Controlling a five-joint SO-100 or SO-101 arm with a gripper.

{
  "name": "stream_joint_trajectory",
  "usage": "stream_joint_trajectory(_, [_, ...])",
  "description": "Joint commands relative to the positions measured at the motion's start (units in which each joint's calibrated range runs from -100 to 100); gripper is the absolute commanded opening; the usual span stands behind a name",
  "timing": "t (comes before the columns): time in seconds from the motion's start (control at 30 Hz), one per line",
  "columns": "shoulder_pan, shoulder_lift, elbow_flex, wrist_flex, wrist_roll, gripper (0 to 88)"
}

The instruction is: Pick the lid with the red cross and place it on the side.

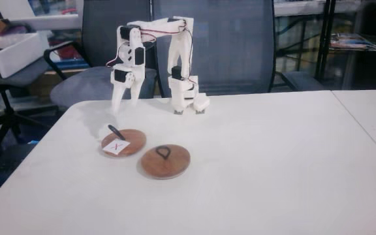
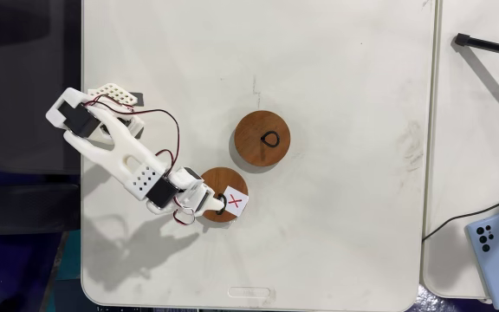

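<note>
The lid with the red cross (image 1: 123, 145) (image 2: 224, 195) lies flat on the white table (image 1: 253, 163) (image 2: 336, 104), its labelled side up, just left of the plain lid (image 1: 165, 160) (image 2: 263, 140) in a fixed view. The arm's fingers (image 1: 124, 104) (image 2: 208, 201) hang over its far-left edge near the black loop; whether they are released or clenched, I cannot tell. A phone (image 2: 495, 247) lies at the neighbouring table's edge.

I see the lid with the red cross (image 1: 123, 145) lying flat on the white table, black loop upright, X label up.
</note>
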Motion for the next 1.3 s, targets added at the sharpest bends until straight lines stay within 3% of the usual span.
stream_joint_trajectory(0.0, [-0.13,5.65,-6.59,0.57,-0.27,29.6])
stream_joint_trajectory(0.27, [-0.13,13.15,-18.02,5.62,-0.32,29.6])
stream_joint_trajectory(1.27, [-0.13,20.74,-25.72,5.79,-1.44,24.5])
